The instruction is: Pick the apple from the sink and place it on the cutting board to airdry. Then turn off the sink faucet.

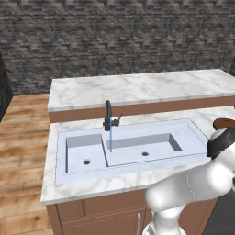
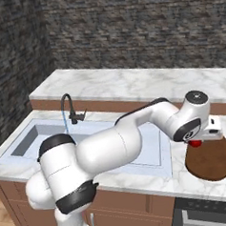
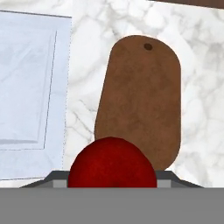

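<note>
The glossy red apple (image 3: 112, 162) sits close under the hand camera and hides the fingertips; my gripper (image 2: 198, 141) is shut on the apple (image 2: 196, 143). It hangs over the end of the dark reddish-brown cutting board (image 3: 140, 105) nearest the sink, on the counter to the sink's right (image 2: 209, 160). I cannot tell whether the apple touches the board. Behind the pale double sink (image 1: 133, 148) stands the black gooseneck faucet (image 1: 108, 117), with a thin blue stream of water (image 1: 110, 139) running into the basin. The faucet (image 2: 69, 108) is well left of the hand.
A raised marble ledge (image 1: 137, 89) runs behind the sink, backed by a dark stone wall. White marble counter (image 3: 192, 109) surrounds the board. The sink's rim (image 3: 26, 87) lies just left of the board. A dark oven front (image 2: 208, 218) sits below the board.
</note>
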### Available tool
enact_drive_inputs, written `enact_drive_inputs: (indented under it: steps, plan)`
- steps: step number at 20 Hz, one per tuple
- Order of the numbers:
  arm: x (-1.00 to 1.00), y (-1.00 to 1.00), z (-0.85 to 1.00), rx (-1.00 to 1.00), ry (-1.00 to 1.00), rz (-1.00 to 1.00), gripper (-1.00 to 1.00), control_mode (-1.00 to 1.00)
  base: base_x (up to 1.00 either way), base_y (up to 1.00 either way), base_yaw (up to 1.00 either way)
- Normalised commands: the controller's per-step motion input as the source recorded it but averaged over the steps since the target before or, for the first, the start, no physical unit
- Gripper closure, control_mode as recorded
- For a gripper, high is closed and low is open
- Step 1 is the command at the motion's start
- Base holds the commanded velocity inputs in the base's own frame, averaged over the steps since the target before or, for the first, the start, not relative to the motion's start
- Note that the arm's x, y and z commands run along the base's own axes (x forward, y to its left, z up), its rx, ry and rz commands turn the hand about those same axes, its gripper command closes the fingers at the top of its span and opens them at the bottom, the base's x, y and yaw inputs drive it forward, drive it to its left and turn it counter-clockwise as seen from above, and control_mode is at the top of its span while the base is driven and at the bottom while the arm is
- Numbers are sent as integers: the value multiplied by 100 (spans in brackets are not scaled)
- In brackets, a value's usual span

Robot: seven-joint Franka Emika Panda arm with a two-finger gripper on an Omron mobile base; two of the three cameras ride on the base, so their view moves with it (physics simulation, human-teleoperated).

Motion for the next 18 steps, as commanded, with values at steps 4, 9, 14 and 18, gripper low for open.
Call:
enact_drive_inputs:
  steps: [4,9,14,18]
  plan:
    - [20,-17,-16,9,9,2,100,-100,0,0,0]
    - [23,-10,-14,18,18,0,100,-100,0,0,0]
    - [19,-9,-14,15,14,-1,100,-100,0,0,0]
    - [12,-10,-12,7,3,0,100,-100,0,0,0]
